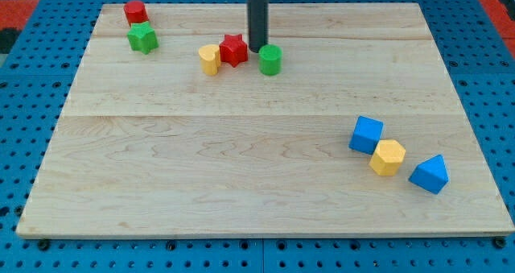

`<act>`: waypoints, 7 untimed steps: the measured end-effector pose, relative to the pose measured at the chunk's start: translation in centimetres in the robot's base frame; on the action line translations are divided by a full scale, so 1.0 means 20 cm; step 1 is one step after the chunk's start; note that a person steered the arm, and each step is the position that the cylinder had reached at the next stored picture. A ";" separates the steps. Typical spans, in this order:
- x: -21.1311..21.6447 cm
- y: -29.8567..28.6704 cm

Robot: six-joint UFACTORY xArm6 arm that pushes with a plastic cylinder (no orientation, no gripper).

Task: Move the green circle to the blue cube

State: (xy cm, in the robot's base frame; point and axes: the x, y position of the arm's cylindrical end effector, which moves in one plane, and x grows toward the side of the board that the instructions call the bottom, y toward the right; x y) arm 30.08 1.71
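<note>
Surface: pale wooden board (241, 168) on blue perforated base (32, 104).
My tip (257, 50): dark rod end, no jaws, just upper-left of green circle block (270, 60).
Blue cube block (366, 134): view's right, well apart.

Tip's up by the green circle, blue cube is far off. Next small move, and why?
Probably push toward the view's lower right. My tip sits just upper left of the green cylinder block, between it and the red star block, and the blue cube block lies that way.
</note>
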 end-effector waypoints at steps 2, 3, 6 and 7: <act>0.29 0.37; 0.49 0.43; 0.22 -0.18; 0.44 -0.19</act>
State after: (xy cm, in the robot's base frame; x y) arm 38.82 -2.16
